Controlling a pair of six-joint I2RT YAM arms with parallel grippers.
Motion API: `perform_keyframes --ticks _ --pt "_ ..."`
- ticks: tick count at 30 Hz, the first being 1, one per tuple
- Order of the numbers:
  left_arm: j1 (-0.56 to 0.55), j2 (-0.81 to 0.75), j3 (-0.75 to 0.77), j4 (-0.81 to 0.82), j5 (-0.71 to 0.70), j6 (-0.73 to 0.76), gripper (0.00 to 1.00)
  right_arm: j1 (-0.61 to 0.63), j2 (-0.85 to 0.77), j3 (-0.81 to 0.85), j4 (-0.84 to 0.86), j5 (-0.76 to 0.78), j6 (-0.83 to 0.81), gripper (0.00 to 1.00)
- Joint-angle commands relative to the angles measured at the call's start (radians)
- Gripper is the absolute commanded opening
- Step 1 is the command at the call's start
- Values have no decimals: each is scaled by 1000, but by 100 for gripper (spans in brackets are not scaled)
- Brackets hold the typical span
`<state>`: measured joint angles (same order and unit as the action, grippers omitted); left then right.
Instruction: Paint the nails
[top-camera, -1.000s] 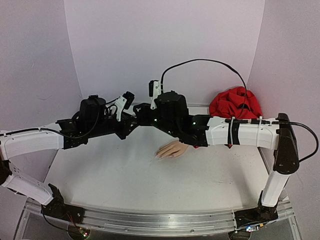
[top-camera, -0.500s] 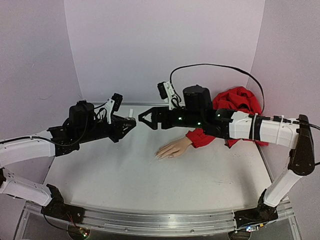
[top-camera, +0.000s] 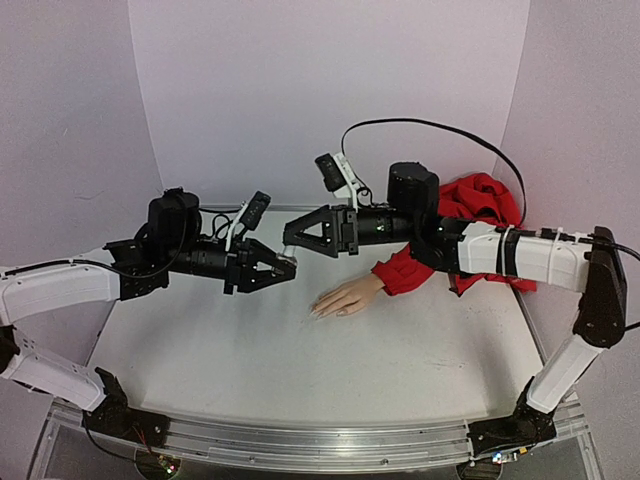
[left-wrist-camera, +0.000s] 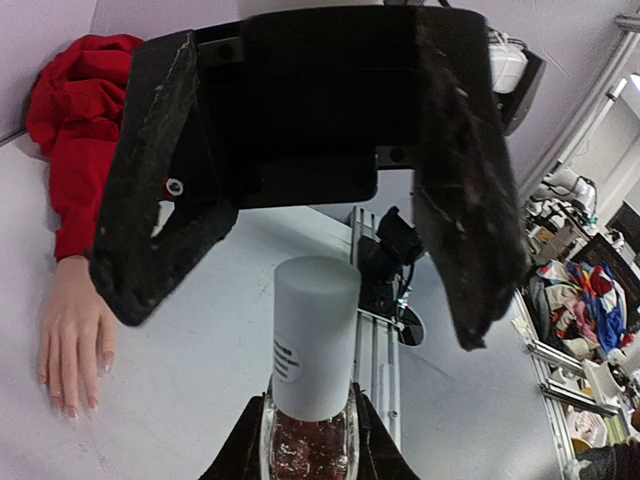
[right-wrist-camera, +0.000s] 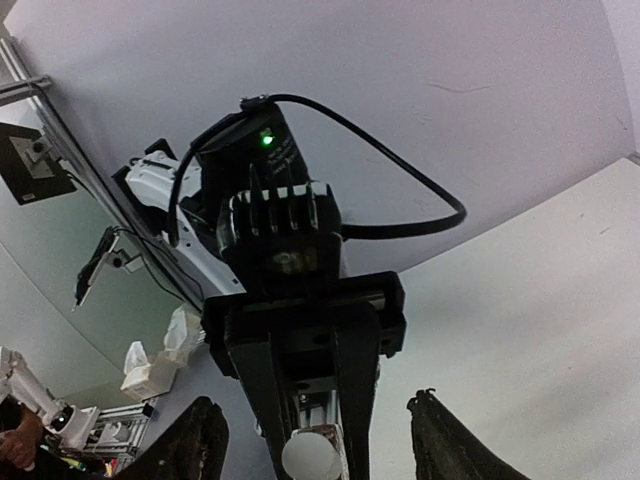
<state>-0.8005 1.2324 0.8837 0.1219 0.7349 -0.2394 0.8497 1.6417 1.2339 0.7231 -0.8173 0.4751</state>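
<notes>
- The mannequin hand (top-camera: 347, 297) lies palm down on the white desk (top-camera: 250, 365). It is nearer the arm bases than either hand and a little to the right of the left hand's tips, with its slim fingers pointing left.
- The nails (left-wrist-camera: 71, 409) sit at those fingertips, resting on the desk. They are well apart from both hands and below them; in the left wrist view they show a faint reddish tint.
- A red sleeve (top-camera: 400, 274) covers the wrist and runs back under the right arm.
- The left hand (top-camera: 278, 269) is held above the desk and pinches the glass body of a nail-polish bottle (left-wrist-camera: 309, 450). The bottle holds a dark red, glittery liquid.
- The bottle's white cap (left-wrist-camera: 315, 335) sticks out past the left hand's tips, towards the right hand.
- The right hand (top-camera: 290, 241) faces the left hand with its fingers spread wide. They stand on either side of the cap, with a gap showing on each side.
- Beyond the right hand, behind its arm, a heap of red cloth (top-camera: 483, 203) lies against the back wall.
</notes>
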Motion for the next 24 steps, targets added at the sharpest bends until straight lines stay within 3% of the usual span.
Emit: perform_keyframes --ticks 1,9,16,19,24 --pt "1 8 70 38 144 -12 0 1 38 26 268 -183 120 54" --pt "1 24 88 39 189 -2 0 3 75 9 411 -229 205 21" --pt "2 6 87 39 65 5 0 18 106 -10 441 -226 214 0" --pt "4 -3 95 39 -49 16 0 26 122 -29 440 -194 205 0" --pt "6 -47 86 39 -460 51 0 59 141 -51 348 -33 167 0"
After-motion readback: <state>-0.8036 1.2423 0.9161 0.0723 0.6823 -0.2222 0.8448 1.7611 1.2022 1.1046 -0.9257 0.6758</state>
